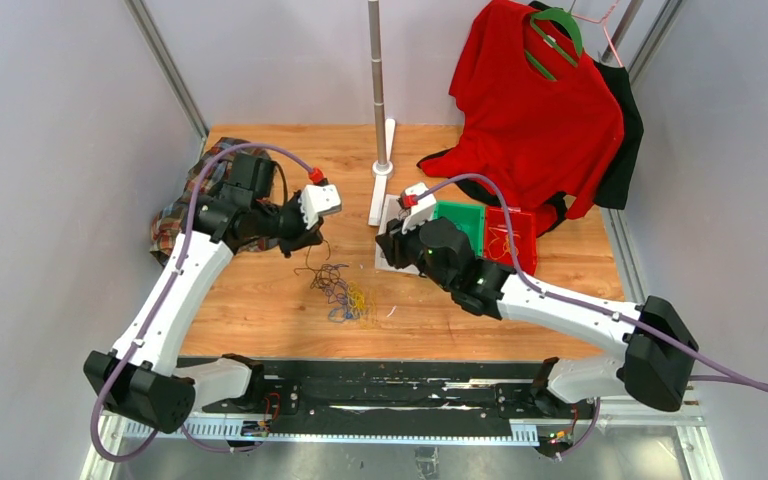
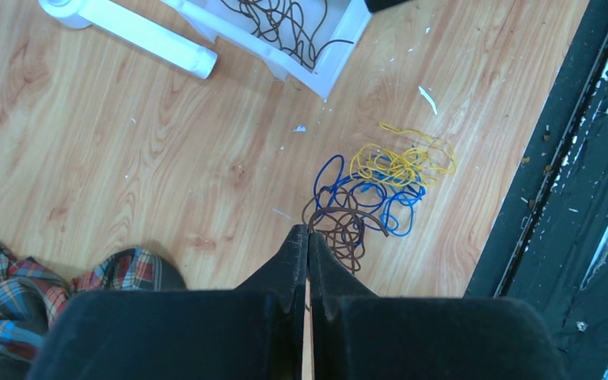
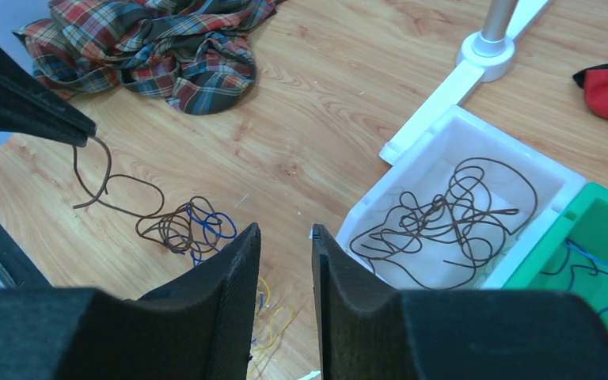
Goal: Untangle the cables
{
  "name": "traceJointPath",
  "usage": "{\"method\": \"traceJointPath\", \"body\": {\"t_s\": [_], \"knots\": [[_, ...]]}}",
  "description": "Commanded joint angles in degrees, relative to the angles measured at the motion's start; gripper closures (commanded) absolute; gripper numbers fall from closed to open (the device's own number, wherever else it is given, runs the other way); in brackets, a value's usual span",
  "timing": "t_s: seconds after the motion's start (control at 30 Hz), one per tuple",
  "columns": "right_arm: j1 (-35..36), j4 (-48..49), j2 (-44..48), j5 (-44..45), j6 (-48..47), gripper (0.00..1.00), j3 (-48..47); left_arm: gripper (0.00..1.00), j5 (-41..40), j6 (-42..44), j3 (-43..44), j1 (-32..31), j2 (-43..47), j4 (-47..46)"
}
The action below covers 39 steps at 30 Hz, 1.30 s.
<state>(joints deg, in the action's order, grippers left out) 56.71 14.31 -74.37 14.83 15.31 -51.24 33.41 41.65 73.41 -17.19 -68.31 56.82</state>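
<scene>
The cables form a loose wad [image 1: 343,290] on the wooden table, with brown [image 2: 347,229], blue [image 2: 380,194] and yellow [image 2: 404,162] strands. My left gripper [image 2: 308,232] is shut on the end of a brown cable [image 3: 99,178] and holds it above the table; the strand trails down into the wad. In the top view the left gripper [image 1: 312,243] is up and left of the wad. My right gripper [image 3: 285,231] is open and empty. It hovers between the wad and a white bin [image 3: 412,170], and in the top view the right gripper [image 1: 387,250] is right of the wad.
The white bin holds brown cables [image 3: 443,214]. A green bin [image 3: 602,237] with blue cables and a red bin [image 1: 512,235] stand to its right. A plaid shirt [image 3: 158,39] lies at the far left. A white stand pole [image 1: 378,90] and a red shirt [image 1: 535,110] are at the back.
</scene>
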Motion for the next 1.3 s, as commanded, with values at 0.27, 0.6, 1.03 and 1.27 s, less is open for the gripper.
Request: {"method": "traceJointPath", "body": {"t_s": [0.27, 0.6, 1.03, 1.27], "knots": [[3.76, 10.62, -4.96, -7.59, -2.18, 0.54, -1.95, 1.00, 2.47, -1.59, 5.61, -0.48, 3.56, 1.08], [6.56, 22.01, -11.27, -18.42, -8.59, 0.44, -2.70, 1.00, 5.29, -3.77, 8.66, -0.48, 4.82, 1.87], [6.93, 23.22, -18.82, -19.35, -9.86, 0.43, -8.01, 1.00, 6.44, -4.99, 12.49, -0.48, 6.37, 3.17], [6.86, 23.77, -22.22, -17.81, -8.35, 0.47, -9.34, 1.00, 6.69, -6.21, 15.24, -0.48, 7.00, 3.15]]}}
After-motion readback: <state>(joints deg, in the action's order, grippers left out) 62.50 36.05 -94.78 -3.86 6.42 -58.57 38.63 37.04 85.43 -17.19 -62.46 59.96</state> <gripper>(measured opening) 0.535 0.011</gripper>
